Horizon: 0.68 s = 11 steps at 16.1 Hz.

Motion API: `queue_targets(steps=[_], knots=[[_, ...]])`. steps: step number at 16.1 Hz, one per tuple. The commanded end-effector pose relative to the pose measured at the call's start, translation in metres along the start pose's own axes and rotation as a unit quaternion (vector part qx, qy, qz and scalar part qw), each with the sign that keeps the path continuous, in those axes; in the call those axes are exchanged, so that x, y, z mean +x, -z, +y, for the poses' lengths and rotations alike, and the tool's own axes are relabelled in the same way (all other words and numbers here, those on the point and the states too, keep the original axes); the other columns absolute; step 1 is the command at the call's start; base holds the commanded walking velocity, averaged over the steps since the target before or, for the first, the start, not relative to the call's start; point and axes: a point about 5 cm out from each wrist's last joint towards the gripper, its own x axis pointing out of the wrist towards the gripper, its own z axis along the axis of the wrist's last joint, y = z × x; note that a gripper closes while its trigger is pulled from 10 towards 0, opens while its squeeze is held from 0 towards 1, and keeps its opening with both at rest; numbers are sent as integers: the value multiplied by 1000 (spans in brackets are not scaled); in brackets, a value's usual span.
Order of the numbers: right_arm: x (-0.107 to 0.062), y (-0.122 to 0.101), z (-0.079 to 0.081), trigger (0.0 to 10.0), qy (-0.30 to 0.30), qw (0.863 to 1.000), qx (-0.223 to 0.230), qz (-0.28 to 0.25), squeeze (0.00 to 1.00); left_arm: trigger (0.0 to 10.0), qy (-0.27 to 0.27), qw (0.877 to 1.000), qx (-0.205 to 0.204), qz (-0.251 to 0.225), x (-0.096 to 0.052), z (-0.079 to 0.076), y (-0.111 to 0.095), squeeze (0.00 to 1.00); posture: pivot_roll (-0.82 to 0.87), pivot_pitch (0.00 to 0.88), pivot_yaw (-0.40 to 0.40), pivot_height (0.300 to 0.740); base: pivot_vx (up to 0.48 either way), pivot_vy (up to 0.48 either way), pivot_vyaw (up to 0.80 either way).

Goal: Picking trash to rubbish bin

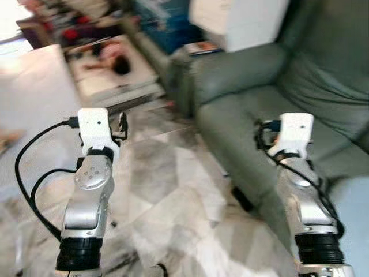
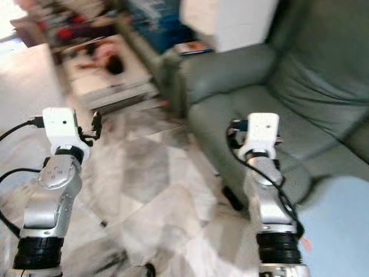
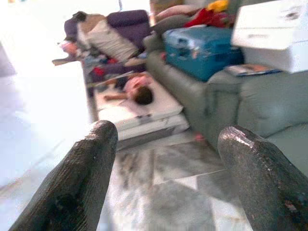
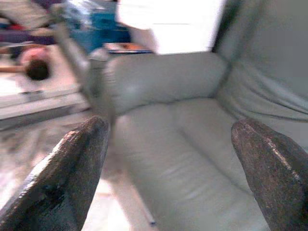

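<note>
Presently, head views: both arms raised forward, left hand (image 1: 122, 126) over marble floor (image 1: 167, 190), right hand (image 2: 233, 131) in front of the grey-green sofa (image 1: 259, 115). No trash and no rubbish bin can be made out here; by my judgement the step in hand is search or approach, nothing yet picked. Whole picture blurred, so the robot looks to be walking or turning.

Left wrist view: two black fingers (image 3: 72, 187) spread wide, nothing between them. Beyond them, a person lying on a white mattress (image 3: 154, 108) on the floor, a blue suitcase (image 3: 202, 48) on a further sofa, a white box (image 3: 274, 33) on the armrest, and a heap of bags and clothes at the back.

Right wrist view: fingers (image 4: 62, 183) likewise wide apart and empty, looking onto the sofa seat, bare of any litter that I can tell.

Next move calls for finding a piece of trash first, likely on the floor, then lowering one hand to it.

Obstructions: sofa front close to the right arm; mattress and the person ahead on the left; a dark small item (image 1: 242, 199) at the sofa's foot, too blurred to name.
</note>
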Motion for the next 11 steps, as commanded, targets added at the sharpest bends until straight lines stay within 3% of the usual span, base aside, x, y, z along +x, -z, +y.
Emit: queue_targets(steps=[1, 6, 11], knots=[[0, -7, -2, 10000, -2, 1000, -7, -12, 0, 10000, 13, 1000, -4, -13, -3, -4, -5, 0, 70, 108, 14, 740, 0, 0, 800], [1, -14, 0, 10000, -18, 1000, -12, -20, 0, 10000, -10, 1000, -22, -9, 4, -4, -6, 0, 61, 120, 0, 740, 0, 0, 800], [1, -17, 3, 10000, -32, 999, -15, -23, 0, 10000, -7, 999, -42, 0, 8, -20, -6, 0, 48, 120, -8, 740, 0, 0, 800]])
